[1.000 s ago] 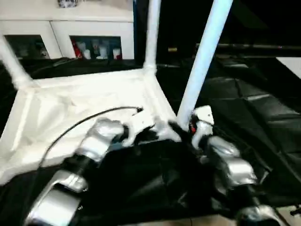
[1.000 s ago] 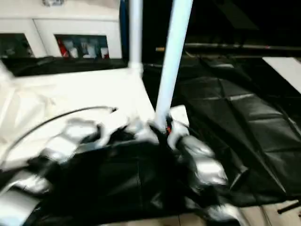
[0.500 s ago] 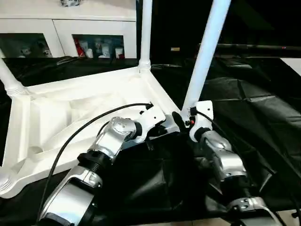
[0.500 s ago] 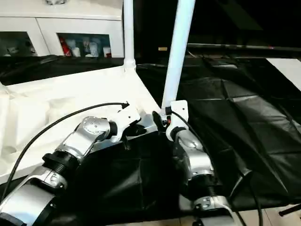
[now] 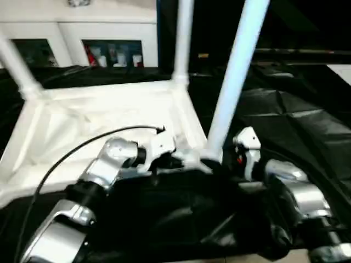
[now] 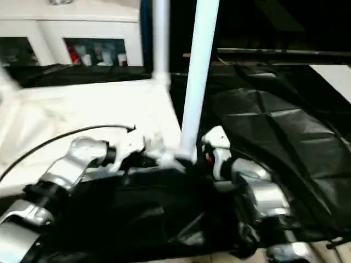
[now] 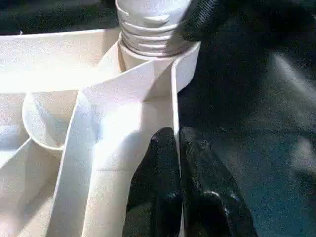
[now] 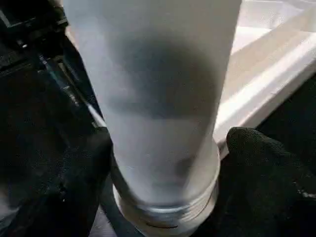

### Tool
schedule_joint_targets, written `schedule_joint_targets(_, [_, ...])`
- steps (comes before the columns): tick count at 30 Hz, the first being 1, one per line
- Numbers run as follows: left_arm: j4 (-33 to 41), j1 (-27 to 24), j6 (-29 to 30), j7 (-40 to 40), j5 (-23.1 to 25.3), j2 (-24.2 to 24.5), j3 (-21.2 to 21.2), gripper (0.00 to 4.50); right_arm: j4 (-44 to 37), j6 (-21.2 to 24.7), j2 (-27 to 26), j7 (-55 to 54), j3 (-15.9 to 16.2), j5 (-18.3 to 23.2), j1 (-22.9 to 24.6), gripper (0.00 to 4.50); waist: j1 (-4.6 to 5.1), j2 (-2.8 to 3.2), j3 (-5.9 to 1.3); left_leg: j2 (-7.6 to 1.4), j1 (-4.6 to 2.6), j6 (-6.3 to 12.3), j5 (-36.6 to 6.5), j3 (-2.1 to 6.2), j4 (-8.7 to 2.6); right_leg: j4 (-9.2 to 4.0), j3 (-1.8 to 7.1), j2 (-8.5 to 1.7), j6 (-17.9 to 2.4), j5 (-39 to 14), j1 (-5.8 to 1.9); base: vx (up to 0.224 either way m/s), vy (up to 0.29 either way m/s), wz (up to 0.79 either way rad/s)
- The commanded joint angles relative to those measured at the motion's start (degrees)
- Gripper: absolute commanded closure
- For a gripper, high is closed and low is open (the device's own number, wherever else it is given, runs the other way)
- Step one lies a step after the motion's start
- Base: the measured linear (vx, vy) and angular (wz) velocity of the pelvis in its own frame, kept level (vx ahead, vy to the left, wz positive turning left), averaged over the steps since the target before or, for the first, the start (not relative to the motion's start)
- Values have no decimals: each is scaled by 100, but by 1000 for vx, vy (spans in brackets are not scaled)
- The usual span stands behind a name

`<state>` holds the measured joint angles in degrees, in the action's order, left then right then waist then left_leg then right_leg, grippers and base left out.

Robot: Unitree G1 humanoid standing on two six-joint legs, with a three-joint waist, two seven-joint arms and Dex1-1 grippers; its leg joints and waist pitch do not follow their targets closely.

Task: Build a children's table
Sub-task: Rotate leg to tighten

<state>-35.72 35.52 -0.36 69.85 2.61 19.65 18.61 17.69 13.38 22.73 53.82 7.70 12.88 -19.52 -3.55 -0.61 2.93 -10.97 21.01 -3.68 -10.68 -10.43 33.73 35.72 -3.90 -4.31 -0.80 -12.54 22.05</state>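
While the table [image 5: 104, 118] lies upside down on the black cloth [image 5: 307, 126], the left gripper [image 7: 177, 163] pinches its rim at 5 o'clock. Right gripper [image 8: 163, 163] stands unclenched around the near leg [image 5: 233, 82]. Light, rigid, slick plastic: grip rim or leg base.

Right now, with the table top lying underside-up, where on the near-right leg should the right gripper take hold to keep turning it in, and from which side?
Probably low on the leg, just above its ribbed collar at the corner socket, coming level from the right gripper's outer side. The shaft is round and nearly upright, so fingers can straddle it; the table top blocks the inner side.
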Motion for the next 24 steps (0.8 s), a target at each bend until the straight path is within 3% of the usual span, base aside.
schedule_joint_targets(1, [108,-35,-60,119,-79,-13,60,450,-126,-13,59,116,96,-6,28,57,-3,-34,-334,-270,-58,354,-931,72,-382,-440,311,-431,-1418,-543,-259,0,0,0])
schedule_joint_targets(3, [58,-18,-112,97,-41,24,46,450,-76,-21,51,164,171,-47,-12,57,-5,-65,-340,-265,-46,371,-838,74,-376,-429,308,-435,-1412,-465,-270,0,0,0])
schedule_joint_targets(7, [-3,-4,-176,99,-36,49,23,450,38,-104,2,175,227,-129,-71,57,-17,-62,-339,-258,-43,412,-751,68,-366,-426,308,-438,-1391,-448,-268,0,0,0])
schedule_joint_targets(11, [-16,-1,-191,135,-58,57,13,450,125,-124,-62,162,218,-132,-136,89,-13,-68,-335,-263,-48,379,-790,72,-372,-434,308,-439,-1362,-592,-260,0,0,0])
schedule_joint_targets(19, [6,-18,-179,169,-44,114,21,450,180,-150,-141,96,189,-105,-122,163,-18,-64,-343,-260,-44,397,-719,70,-365,-412,306,-437,-1393,-404,-269,0,0,0])
schedule_joint_targets(24, [14,-22,-37,-40,42,95,17,450,406,-129,-358,-531,-14,-231,-99,173,0,-49,-327,-257,-57,279,-893,72,-381,-438,307,-440,-1379,-663,-246,0,0,0])
